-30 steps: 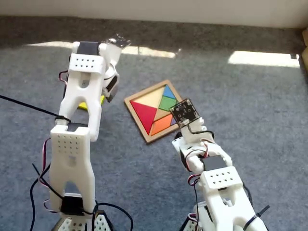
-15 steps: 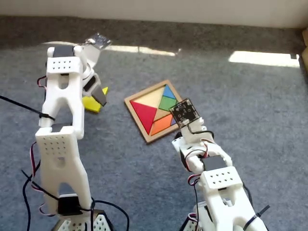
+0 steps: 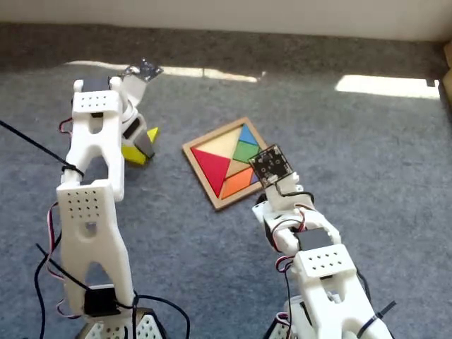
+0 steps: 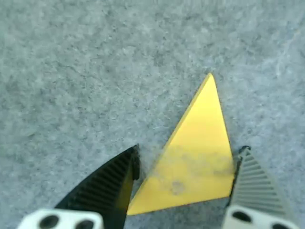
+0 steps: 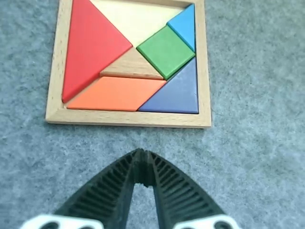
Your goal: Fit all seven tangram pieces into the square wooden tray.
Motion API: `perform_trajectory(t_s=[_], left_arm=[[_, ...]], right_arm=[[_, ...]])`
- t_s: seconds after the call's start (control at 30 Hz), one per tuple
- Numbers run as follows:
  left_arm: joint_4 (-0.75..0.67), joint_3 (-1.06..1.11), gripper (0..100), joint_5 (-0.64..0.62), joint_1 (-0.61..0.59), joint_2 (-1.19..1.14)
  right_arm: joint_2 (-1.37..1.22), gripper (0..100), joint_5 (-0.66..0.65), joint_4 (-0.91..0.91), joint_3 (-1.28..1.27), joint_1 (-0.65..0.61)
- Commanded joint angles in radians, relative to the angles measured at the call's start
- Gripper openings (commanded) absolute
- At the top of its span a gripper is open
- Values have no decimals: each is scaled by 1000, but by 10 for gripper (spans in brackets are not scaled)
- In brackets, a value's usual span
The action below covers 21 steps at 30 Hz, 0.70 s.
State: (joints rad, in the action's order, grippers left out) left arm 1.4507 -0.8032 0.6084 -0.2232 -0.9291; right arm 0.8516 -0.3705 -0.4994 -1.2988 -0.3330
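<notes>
- The yellow triangle [image 4: 190, 157] lies flat on the grey carpet, right between the fingers of my left pincer [image 4: 188, 153].
- That left pincer is released and spread wide. Its black finger stands just off one slanted edge of the triangle with a sliver of carpet between, and its pale finger sits at the opposite base corner. I cannot tell whether that one touches.
- The triangle's sharp tip points away from the left pincer.
- The square wooden tray [image 5: 128, 118] lies just ahead of the tips of my right pincer [image 5: 143, 164], with a strip of carpet between them.
- The right pincer is clenched, its fingers pressed together on nothing.
- In the tray I see a red triangle [image 5: 88, 47], a bare triangular patch of cream tray floor, a green square [image 5: 166, 51], a small blue triangle [image 5: 185, 26], an indigo triangle [image 5: 176, 90] and an orange parallelogram [image 5: 116, 93], the last two along the rim nearest the right pincer.
- A plain wooden triangle lies among the red, green and orange pieces.
- From the high view, the tray is well apart from the left pincer.
</notes>
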Motion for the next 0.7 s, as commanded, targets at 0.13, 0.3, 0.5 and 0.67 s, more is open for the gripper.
perform_trajectory(t_s=[0.13, 0.3, 0.5, 0.67], left_arm=[[124, -317, 302, 11, -44, -94], [117, -354, 302, 14, -44, -197], [146, -354, 298, 14, -41, -265], [253, -367, 244, 15, -30, -265]], right_arm=[[25, 6, -5, 21, 4, 8], [25, 6, -5, 21, 4, 8], [24, 6, -5, 21, 4, 8], [24, 6, -6, 21, 4, 8]])
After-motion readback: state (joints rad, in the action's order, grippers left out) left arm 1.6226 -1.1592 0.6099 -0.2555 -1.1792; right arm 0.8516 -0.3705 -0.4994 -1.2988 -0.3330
